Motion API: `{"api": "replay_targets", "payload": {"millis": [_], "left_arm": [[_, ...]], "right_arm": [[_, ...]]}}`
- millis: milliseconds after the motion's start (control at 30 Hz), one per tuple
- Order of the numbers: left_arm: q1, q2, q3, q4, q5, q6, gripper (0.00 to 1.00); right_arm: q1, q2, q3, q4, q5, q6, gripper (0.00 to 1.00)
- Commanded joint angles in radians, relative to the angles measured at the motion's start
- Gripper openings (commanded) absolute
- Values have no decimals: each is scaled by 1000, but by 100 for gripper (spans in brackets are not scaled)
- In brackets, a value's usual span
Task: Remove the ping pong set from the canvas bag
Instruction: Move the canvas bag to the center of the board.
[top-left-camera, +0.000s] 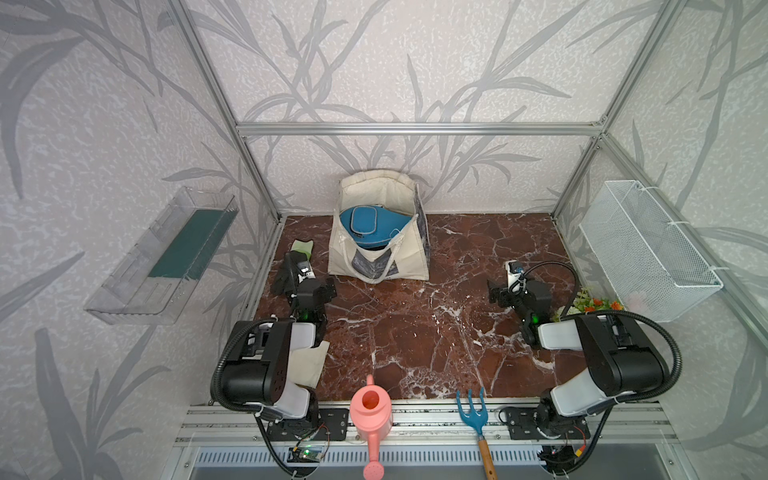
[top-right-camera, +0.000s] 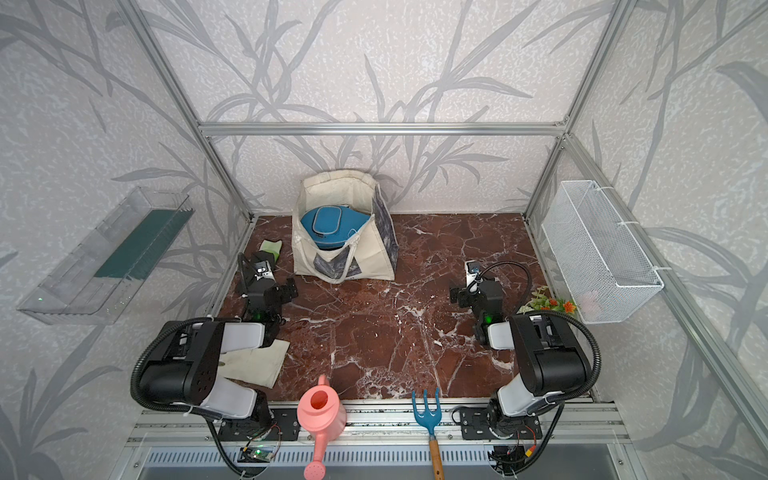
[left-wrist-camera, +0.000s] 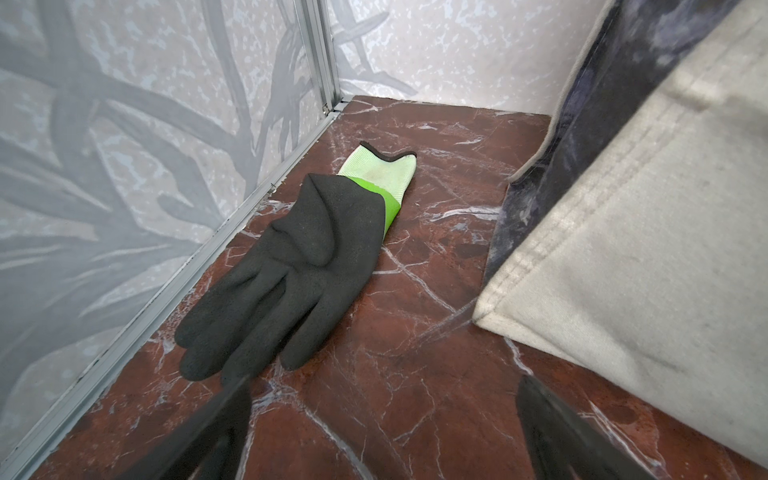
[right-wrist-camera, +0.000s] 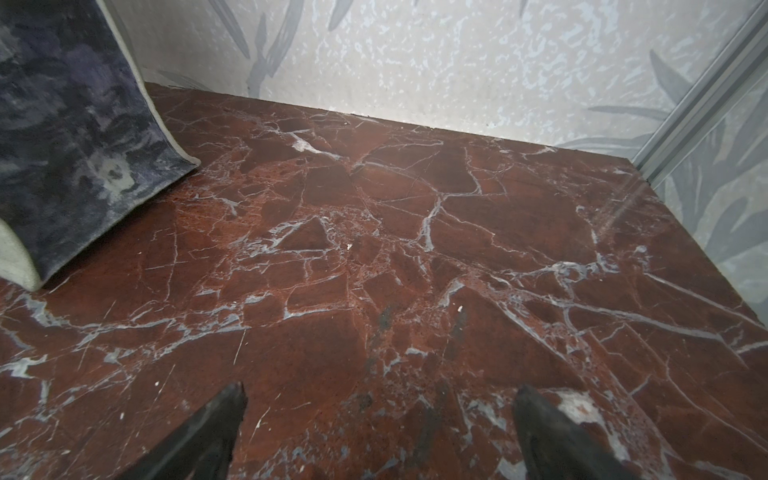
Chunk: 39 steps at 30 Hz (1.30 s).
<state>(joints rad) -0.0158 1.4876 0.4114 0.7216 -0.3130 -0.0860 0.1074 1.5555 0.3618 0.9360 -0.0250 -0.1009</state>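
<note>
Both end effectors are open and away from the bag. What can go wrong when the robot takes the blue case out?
1. The canvas bag looks soft and stands free; lifting the blue case may drag or tip it.
2. The rope handle hangs at the near rim and could catch the case.

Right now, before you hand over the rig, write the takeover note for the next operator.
Left gripper: open, empty, by the black-and-green work glove.
Right gripper: open, empty, over the red marble tabletop.
Blue paddle-shaped zip case: inside the upright cream canvas tote bag, something dark beneath it.
Done: nothing is out yet.
Left: take that case, and whatever is under it, out.
</note>
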Motion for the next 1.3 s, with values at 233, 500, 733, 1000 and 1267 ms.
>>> {"api": "replay_targets", "payload": {"millis": [233, 500, 733, 1000, 1267], "left_arm": [[-36, -366, 518, -976, -160, -71, 99], [-49, -164, 1036, -1336, 91, -51, 99], [-55, 150, 1470, -1538, 299, -41, 99], [-53, 420, 1715, -1614, 350, -50, 98], [-53, 575, 1888, -1731, 333, -46, 43]], "right_arm": [[246, -438, 362, -881, 217, 44, 99], [530, -210, 964, -1284, 261, 238, 99], [572, 83, 1359, -1380, 250, 376, 99], [572, 551, 1902, -1589, 221, 422, 99], [571, 938, 2528, -1951, 342, 392, 59]]}}
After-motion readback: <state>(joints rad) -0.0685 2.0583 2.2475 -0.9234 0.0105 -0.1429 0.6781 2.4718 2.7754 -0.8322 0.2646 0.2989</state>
